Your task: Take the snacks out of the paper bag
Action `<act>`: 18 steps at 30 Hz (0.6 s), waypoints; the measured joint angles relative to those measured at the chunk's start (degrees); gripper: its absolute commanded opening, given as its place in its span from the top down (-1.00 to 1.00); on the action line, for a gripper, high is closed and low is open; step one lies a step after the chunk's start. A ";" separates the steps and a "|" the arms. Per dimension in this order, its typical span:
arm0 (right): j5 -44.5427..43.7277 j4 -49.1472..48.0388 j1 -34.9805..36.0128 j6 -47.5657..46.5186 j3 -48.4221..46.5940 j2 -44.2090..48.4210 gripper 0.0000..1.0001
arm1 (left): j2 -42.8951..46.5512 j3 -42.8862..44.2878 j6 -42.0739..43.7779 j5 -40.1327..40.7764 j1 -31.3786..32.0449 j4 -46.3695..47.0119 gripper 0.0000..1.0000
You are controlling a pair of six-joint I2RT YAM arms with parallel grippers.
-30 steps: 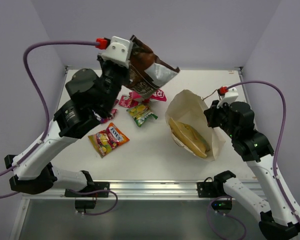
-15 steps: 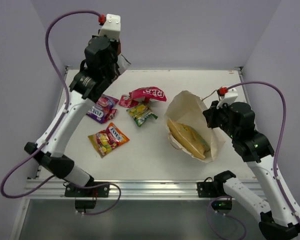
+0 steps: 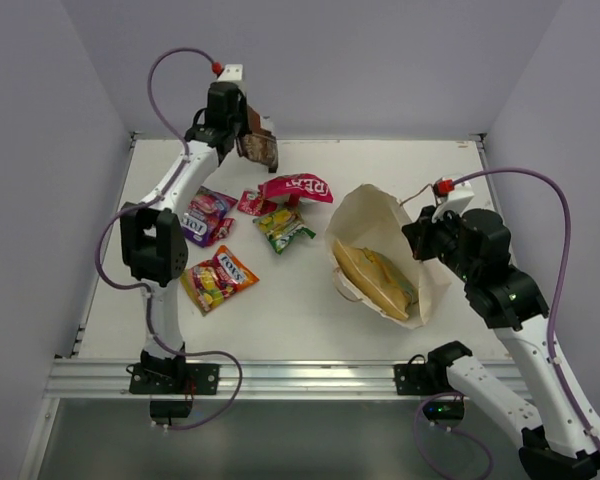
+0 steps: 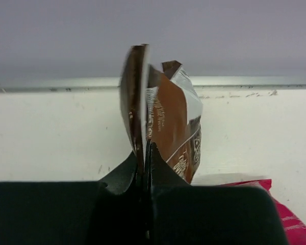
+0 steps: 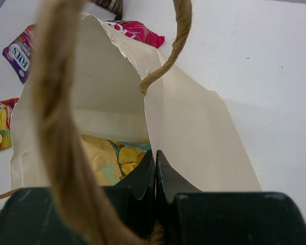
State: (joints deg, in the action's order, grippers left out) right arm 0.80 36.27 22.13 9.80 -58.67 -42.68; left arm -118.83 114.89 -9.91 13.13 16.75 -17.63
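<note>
My left gripper (image 3: 242, 130), clamped on the dark brown pouch (image 3: 261, 147), has swung out to the far edge of the table (image 3: 310, 312), while my right gripper (image 3: 421, 237) stays pinched on the rim of the paper bag (image 3: 375, 212) (tan pouch (image 3: 376, 280) still inside).

surface (image 3: 310, 310): white | just near-side of left hand (image 3: 244, 138): purple packet (image 3: 208, 215), pink packet (image 3: 251, 203), red packet (image 3: 300, 187), green-yellow packet (image 3: 282, 228), orange-yellow packet (image 3: 217, 279) | at right hand (image 3: 421, 236): paper bag (image 3: 378, 212)

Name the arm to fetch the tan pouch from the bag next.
Left, probably: the right gripper is shut on the bag rim, holding it open; the left gripper need only drop its brown pouch.
</note>
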 measured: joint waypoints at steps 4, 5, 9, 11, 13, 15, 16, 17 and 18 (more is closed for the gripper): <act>0.02 -0.33 0.11 -0.02 0.00 -0.48 1.00 | -0.35 -11.87 -8.63 -7.74 -7.32 4.00 1.00; 0.02 -0.35 0.20 -0.04 0.00 -0.63 1.00 | -0.37 -14.49 -10.40 -9.29 -9.25 4.83 1.00; 0.02 -0.50 0.48 -0.22 0.00 -1.16 1.00 | -0.33 -23.65 -14.53 -12.76 -15.56 8.48 0.98; 0.00 -0.59 0.61 -0.22 0.00 -1.25 1.00 | -0.33 -27.08 -14.86 -13.53 -17.81 9.66 0.73; 0.00 -0.59 0.68 -0.22 0.00 -1.25 1.00 | -0.33 -28.61 -14.34 -13.77 -19.37 9.62 0.38; 0.00 -0.61 0.74 -0.22 0.00 -1.44 1.00 | -0.33 -28.55 -13.14 -13.81 -20.26 9.64 -0.17; 0.00 -0.59 0.74 -0.22 -0.02 -1.60 1.00 | -0.31 -28.24 -12.52 -13.94 -20.52 9.53 -0.42; -0.02 -0.55 0.74 -0.24 -0.09 -1.70 1.00 | -0.15 -27.96 -11.89 -14.25 -20.63 9.46 -0.50; -0.13 -0.46 0.74 -0.26 -0.26 -1.97 1.00 | 0.17 -27.89 -11.43 -14.69 -20.65 9.35 -0.56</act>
State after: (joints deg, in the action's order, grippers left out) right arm 0.67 35.81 22.87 9.54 -58.94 -44.64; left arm -118.65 87.00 -21.34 -1.56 -3.90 -8.27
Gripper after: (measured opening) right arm 0.011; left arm 0.711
